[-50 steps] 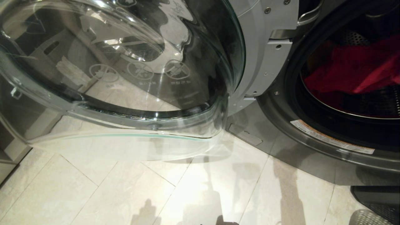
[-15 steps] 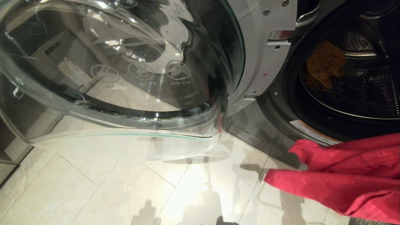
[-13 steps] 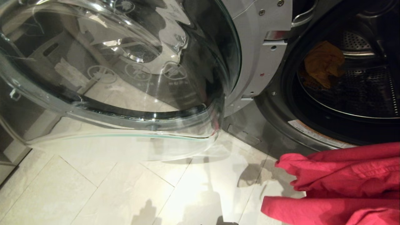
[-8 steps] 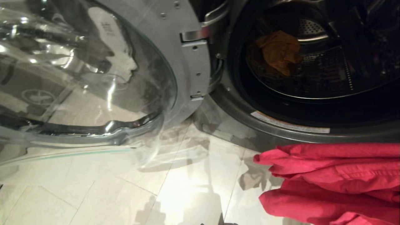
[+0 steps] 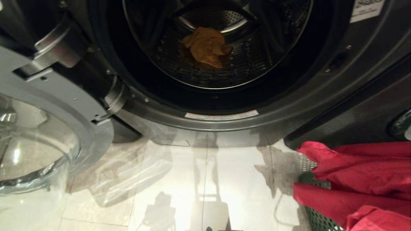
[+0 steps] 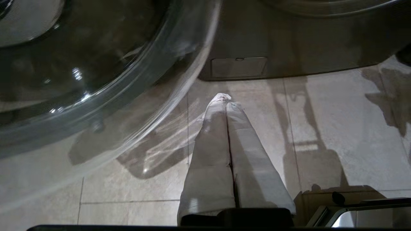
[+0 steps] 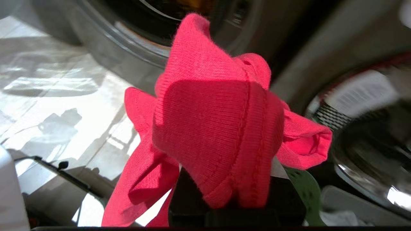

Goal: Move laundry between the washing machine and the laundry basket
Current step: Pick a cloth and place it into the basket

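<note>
— Jaws first: what has the right gripper [image 7: 236, 195] got?
— Clamped on the red-pink garment [image 5: 362, 179], bunched so it hangs above the laundry basket [image 5: 316, 218], likely for dropping. The left gripper [image 6: 224, 99] is pressed together, idle over the floor [image 5: 192, 179].
— Farther back?
— A yellow-orange garment [image 5: 207, 46] lies in the washing machine [image 5: 289, 109] drum, door [image 5: 35, 147] swung wide for reaching.

The dark grey front-loading washing machine [image 5: 321, 96] is taken as the landmark. In its perforated steel drum [image 5: 257, 61] a crumpled yellow-orange garment [image 5: 207, 46] is lodged, towards the back. To the machine's left its round glass door [image 5: 35, 150] is swung open over the pale tiled floor [image 5: 192, 179]. Before the machine, to its right, a dark green perforated plastic basket [image 5: 316, 218] is set on the floor, and a red-pink garment [image 5: 359, 179] hangs above the basket from the right gripper.
</note>
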Motion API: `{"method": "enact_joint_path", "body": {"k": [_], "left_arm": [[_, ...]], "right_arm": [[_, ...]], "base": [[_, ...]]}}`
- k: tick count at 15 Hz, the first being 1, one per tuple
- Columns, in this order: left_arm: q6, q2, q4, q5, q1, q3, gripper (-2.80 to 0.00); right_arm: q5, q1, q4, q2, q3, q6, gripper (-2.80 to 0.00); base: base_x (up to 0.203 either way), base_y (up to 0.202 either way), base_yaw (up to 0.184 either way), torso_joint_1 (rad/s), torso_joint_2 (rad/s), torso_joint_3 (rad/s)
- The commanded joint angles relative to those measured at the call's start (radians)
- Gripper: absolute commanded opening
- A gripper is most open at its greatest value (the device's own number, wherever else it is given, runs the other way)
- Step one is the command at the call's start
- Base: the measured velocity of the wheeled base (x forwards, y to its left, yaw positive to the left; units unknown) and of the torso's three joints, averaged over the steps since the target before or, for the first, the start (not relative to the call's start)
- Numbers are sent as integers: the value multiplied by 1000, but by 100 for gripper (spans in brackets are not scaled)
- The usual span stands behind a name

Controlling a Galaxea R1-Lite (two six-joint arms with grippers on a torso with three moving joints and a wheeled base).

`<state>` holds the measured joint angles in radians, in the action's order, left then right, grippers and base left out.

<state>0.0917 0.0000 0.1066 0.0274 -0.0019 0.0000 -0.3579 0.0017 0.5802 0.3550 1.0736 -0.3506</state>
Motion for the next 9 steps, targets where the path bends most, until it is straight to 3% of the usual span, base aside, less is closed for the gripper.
{"method": "enact_joint_path", "body": {"k": [1, 9], "left_arm": [[0, 0, 1, 0, -1, 40, -280], [2, 0, 1, 0, 0, 40, -280]], "right_arm": [[-1, 0, -38, 36, 2, -4, -280], [0, 0, -89, 67, 1, -30, -280]], "base": [[0, 8, -177, 5, 3, -2], [1, 8, -178, 1, 2, -2]]}}
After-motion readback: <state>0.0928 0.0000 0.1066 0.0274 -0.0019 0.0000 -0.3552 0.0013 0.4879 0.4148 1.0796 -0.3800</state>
